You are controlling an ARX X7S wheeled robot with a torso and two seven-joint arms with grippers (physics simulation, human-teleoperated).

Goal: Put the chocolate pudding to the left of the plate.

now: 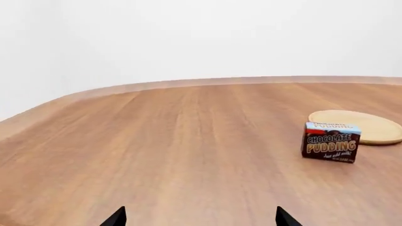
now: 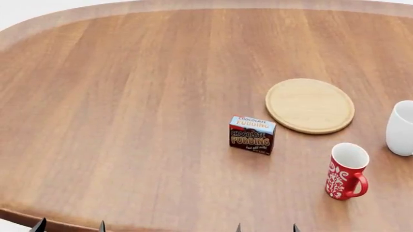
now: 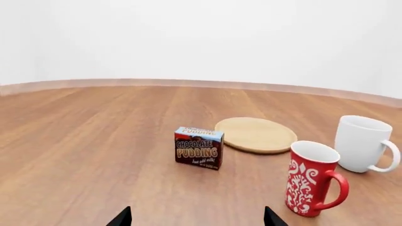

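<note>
The chocolate pudding carton (image 2: 252, 135) stands upright on the wooden table, just in front of and left of the round pale-wood plate (image 2: 310, 105). It also shows in the left wrist view (image 1: 330, 142) with the plate (image 1: 359, 126) behind it, and in the right wrist view (image 3: 199, 148) next to the plate (image 3: 256, 134). My left gripper (image 2: 69, 226) and right gripper (image 2: 266, 228) sit at the table's near edge, both open and empty, well short of the carton. Only their fingertips show in the left wrist view (image 1: 199, 219) and the right wrist view (image 3: 197, 219).
A red patterned mug (image 2: 346, 171) stands to the right of the carton, nearer to me. A white mug (image 2: 401, 127) stands at the right edge, beside the plate. Both also show in the right wrist view, red mug (image 3: 311, 178) and white mug (image 3: 364, 143).
</note>
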